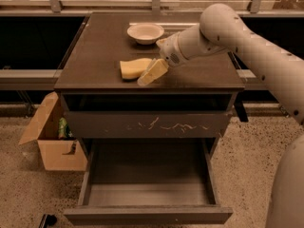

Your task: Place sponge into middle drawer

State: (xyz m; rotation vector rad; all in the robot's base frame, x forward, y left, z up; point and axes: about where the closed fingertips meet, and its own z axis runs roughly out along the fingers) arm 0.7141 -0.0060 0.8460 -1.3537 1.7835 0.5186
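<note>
The yellow sponge [133, 68] lies on the dark cabinet top, left of centre, near the front edge. My gripper [151, 73] is low over the top at the sponge's right end, touching or nearly touching it; I cannot tell which. The middle drawer [147, 214] is pulled out wide at the bottom of the cabinet. Its plain front panel faces me and its lighter grey floor [148, 194] holds nothing. The drawer above it, with white scratches on its front [148, 124], is shut.
A pale bowl [145, 32] stands at the back of the cabinet top [95, 46], behind the sponge. An open cardboard box [53, 137] with items in it sits on the speckled floor to the cabinet's left. My arm reaches in from the right.
</note>
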